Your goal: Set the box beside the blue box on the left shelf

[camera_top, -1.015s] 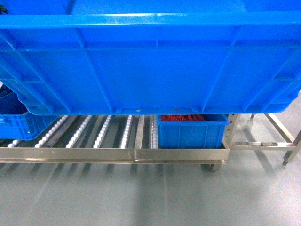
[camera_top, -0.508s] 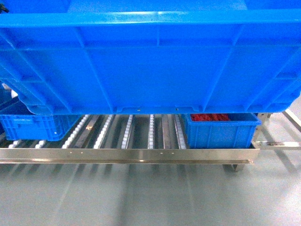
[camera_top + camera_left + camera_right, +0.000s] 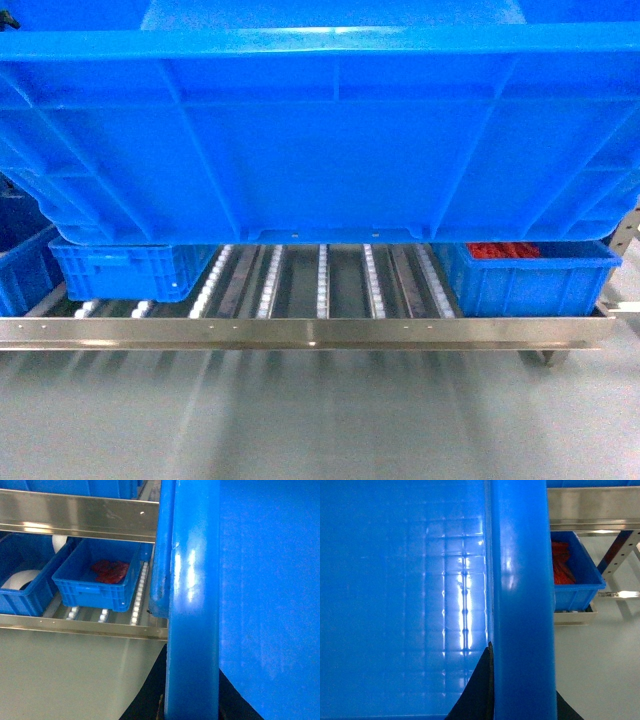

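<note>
Filling the upper half of the head view, the large blue crate point(image 3: 320, 130) hangs in front of the flow rack point(image 3: 300, 330) and hides most of it, both arms included; neither gripper shows there at all. Its top and both ends are cut off by the picture edges. Below its base, only the front ends of the white roller lanes point(image 3: 322, 285) and the shiny front bar show. On the rack near the left end sits a small blue bin point(image 3: 125, 270), partly covered by the crate, with another blue bin cut off at the left edge. Near the right end stands a blue bin with red contents point(image 3: 530, 275).

In the left wrist view the crate's thick rim point(image 3: 192, 605) runs upright through the middle, with a dark piece of the left gripper point(image 3: 150, 700) at the bottom edge beside it. In the right wrist view the rim point(image 3: 522, 605) does the same, and a dark sliver of the right gripper point(image 3: 480, 690) lies against its inner side. Both pairs of jaws are closed on the rim. The crate is above the level of the lanes, not resting on them.
</note>
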Motion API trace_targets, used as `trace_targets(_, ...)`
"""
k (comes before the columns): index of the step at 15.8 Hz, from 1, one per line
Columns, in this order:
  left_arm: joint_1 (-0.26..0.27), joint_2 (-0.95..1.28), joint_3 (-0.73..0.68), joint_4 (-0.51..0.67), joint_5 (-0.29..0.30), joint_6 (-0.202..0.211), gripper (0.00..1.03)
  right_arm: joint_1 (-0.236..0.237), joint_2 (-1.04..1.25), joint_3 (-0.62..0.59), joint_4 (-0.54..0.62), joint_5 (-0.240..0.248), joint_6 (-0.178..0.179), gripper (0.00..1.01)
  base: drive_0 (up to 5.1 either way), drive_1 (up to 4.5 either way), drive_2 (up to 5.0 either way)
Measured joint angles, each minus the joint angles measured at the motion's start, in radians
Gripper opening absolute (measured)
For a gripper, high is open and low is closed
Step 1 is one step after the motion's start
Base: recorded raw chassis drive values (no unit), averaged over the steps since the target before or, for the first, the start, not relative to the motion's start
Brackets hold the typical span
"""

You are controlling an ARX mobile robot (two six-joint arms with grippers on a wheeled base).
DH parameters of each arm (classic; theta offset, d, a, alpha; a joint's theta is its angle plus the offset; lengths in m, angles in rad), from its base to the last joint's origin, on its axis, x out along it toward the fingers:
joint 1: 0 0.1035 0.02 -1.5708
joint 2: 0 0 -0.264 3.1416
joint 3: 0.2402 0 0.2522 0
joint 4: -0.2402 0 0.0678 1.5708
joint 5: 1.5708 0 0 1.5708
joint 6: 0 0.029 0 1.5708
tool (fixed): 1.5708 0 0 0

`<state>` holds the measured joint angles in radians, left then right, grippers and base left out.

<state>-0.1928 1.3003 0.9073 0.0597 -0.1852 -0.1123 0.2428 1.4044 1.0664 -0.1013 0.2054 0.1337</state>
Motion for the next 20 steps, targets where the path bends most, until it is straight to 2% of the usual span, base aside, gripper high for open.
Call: trace_targets(20, 0.004, 0.0, 0.0, 0.005, 0.002, 0.004, 0.08, 0.008, 0.001, 0.0, 0.006, 0.005, 0.002, 0.08, -5.0, 2.45, 2.4)
